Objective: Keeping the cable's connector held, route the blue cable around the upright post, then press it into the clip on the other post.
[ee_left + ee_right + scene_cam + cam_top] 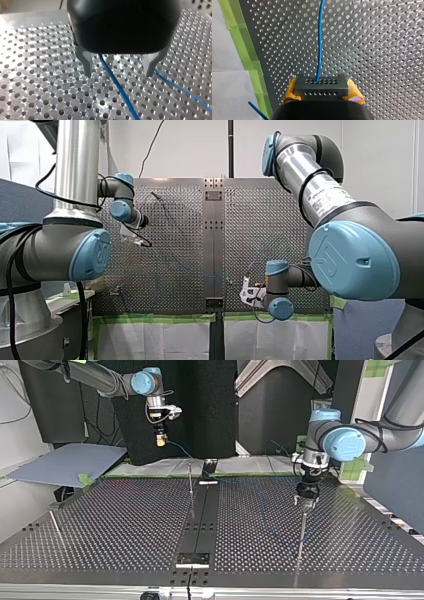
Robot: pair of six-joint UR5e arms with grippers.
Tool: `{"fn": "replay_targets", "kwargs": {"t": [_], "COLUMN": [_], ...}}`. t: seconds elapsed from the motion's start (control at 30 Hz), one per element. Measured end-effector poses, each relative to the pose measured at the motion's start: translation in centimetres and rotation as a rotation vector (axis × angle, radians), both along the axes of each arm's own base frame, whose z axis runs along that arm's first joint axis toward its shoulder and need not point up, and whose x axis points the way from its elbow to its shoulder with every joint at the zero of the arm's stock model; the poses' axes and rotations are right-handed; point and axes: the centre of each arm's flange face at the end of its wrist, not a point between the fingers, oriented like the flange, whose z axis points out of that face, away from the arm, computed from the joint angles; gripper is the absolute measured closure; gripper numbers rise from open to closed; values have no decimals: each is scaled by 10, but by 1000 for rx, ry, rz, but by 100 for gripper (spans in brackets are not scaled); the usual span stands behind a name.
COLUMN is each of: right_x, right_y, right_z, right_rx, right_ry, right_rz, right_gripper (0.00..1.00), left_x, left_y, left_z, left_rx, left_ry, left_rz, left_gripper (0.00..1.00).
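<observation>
In the right wrist view my right gripper (321, 88) has its yellow pads (291, 88) shut on the black connector block (321, 82). The blue cable (319, 40) runs straight ahead from it over the perforated plate. In the top view this gripper (160, 441) hangs high above the table's far edge. My left gripper (118, 72) stands open, metal fingers (86, 62) apart, just above the plate, and the blue cable (117, 85) passes between them untouched. In the top view it (305, 501) sits right over a thin upright post (301, 532). Another thin post (190, 480) stands near the middle rail.
A dark rail (202, 510) runs down the middle of the perforated table (125, 525). A slanted rod (55, 525) stands at the top view's left. Green tape (247, 55) lines the plate's edge beside my right gripper. A grey board (65, 465) lies beyond the table.
</observation>
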Motion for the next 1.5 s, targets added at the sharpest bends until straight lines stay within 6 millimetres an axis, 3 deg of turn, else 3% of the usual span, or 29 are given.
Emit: {"fn": "replay_targets", "kwargs": {"t": [0.57,0.87,1.5], "right_x": [0,0,1], "right_y": [0,0,-1], "right_z": [0,0,1], "right_rx": [0,0,-5], "right_ry": [0,-7,-23], "right_rz": [-1,0,-1], "right_gripper": [100,100,100], "left_x": [-12,-21,-53], "left_y": [-1,6,-5], "left_z": [13,33,66], "left_rx": [-47,-28,78], "left_ry": [-11,-36,-17], "left_rz": [-2,35,-7], "left_gripper": [0,0,0]}}
